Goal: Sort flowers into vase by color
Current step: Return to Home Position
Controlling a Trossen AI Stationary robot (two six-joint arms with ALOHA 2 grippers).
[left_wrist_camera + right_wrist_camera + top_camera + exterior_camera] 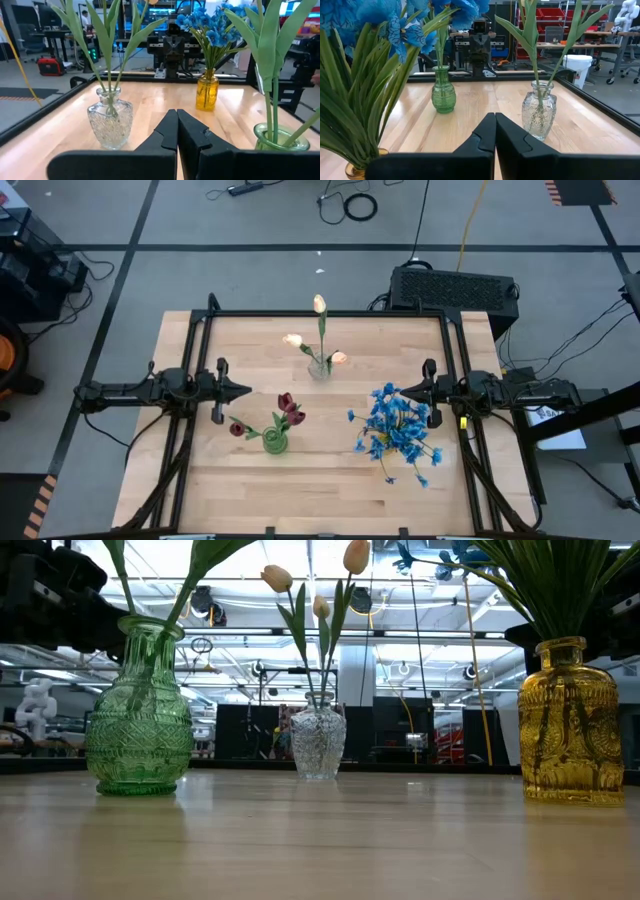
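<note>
Three vases stand on the wooden table. A clear glass vase [319,368] at the far middle holds cream-peach tulips [319,305]. A green glass vase [275,442] toward the left holds dark red tulips [290,406]. A yellow glass vase [571,720] toward the right holds blue flowers [398,425]. My left gripper [246,390] is shut at the table's left edge, pointing level toward the right. My right gripper [404,390] is shut at the right edge, pointing level toward the left. Neither touches anything.
A black frame rail [330,313] runs around the table's far and side edges. Bare wood lies along the near edge [320,500]. A black box [455,288] and cables sit on the floor beyond the far right corner.
</note>
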